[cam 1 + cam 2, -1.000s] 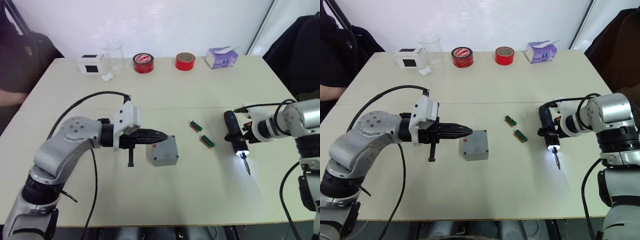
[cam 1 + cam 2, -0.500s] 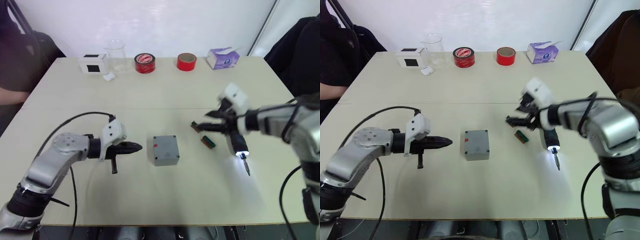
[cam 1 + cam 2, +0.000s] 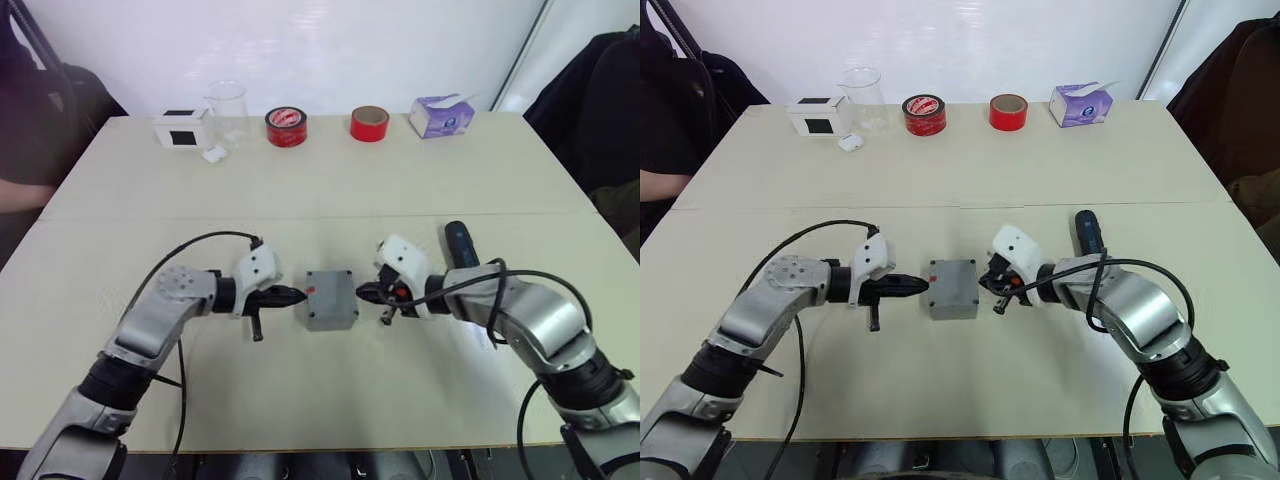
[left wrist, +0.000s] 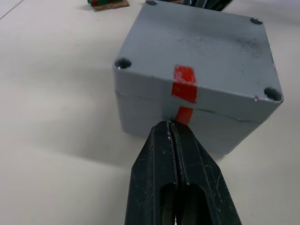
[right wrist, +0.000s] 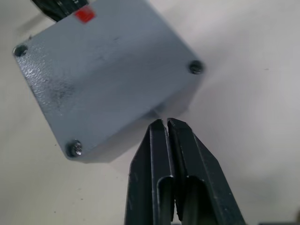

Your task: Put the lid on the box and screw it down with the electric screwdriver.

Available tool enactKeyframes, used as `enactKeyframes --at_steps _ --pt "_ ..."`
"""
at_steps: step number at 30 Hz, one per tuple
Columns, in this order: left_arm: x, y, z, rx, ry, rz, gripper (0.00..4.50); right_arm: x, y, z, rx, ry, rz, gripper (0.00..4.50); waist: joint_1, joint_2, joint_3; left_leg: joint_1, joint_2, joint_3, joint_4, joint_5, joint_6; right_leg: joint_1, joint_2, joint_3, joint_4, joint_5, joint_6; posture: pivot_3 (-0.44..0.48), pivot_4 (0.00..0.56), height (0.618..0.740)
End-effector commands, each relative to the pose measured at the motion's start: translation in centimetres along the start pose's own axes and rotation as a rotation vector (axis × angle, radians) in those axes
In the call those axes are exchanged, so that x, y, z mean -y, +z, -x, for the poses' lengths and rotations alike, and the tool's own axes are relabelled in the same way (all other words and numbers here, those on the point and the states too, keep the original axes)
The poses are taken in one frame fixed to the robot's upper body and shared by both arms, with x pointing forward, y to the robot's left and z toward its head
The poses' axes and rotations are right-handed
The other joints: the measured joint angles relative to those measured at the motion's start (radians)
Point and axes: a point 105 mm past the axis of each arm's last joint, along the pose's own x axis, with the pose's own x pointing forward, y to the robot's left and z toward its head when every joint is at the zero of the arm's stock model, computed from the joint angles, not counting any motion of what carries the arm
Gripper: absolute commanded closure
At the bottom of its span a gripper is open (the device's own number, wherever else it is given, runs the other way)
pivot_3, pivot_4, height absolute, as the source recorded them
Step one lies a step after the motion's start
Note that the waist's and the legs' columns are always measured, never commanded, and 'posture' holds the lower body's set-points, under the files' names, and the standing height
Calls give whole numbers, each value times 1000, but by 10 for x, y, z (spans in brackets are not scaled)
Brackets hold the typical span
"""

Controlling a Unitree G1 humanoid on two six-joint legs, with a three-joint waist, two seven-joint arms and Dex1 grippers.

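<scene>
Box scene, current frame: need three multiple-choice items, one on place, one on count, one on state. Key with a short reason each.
1. Where does the electric screwdriver lie?
A. on the table behind the right arm
B. in the left gripper
C. on top of the box

2. How many red tape rolls stand at the table's far edge?
A. one
B. two
C. four

3. How does the lid sit?
A. propped against the glass beaker
B. held in the right gripper
C. closed on the box

Key:
1 A: it rests on the table, in neither gripper.
2 B: tape roll and tape roll.
3 C: it covers the box, with the left gripper and right gripper shut at either side.
</scene>
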Motion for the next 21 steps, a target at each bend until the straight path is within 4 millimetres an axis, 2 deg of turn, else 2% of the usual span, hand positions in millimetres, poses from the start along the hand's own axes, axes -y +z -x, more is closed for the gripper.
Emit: enactKeyframes --at_steps 1,8,11,15,18,21 --pt "-6 17 -13 43 -1 -74 4500 -27 9 -1 32 121 21 4434 0 0 0 0 0 0 0 0 0 0 0 0 0 0 0 0 150 740" --pt "-17 17 -23 29 13 -109 4500 -37 12 6 11 162 23 4434 -7 0 0 0 0 0 0 0 0 0 0 -1 0 0 0 0 150 740" --pt "-19 10 -14 -3 17 -122 4500 -19 13 15 -5 70 59 4434 -6 0 0 0 0 0 0 0 0 0 1 0 1 0 0 0 150 740" --pt "-17 -3 7 -63 16 -127 4500 10 19 29 10 -64 116 4434 -7 0 0 0 0 0 0 0 0 0 0 0 1 0 0 0 150 740" --pt "-3 -6 21 -82 -36 -105 4500 28 18 31 29 -130 160 4434 -7 0 0 0 1 0 0 0 0 0 0 0 0 0 0 0 150 740" --pt "15 -4 22 -71 -93 -87 4500 35 21 23 93 -134 134 4434 -5 -1 0 0 1 0 0 0 0 0 -1 1 1 0 0 0 150 740"
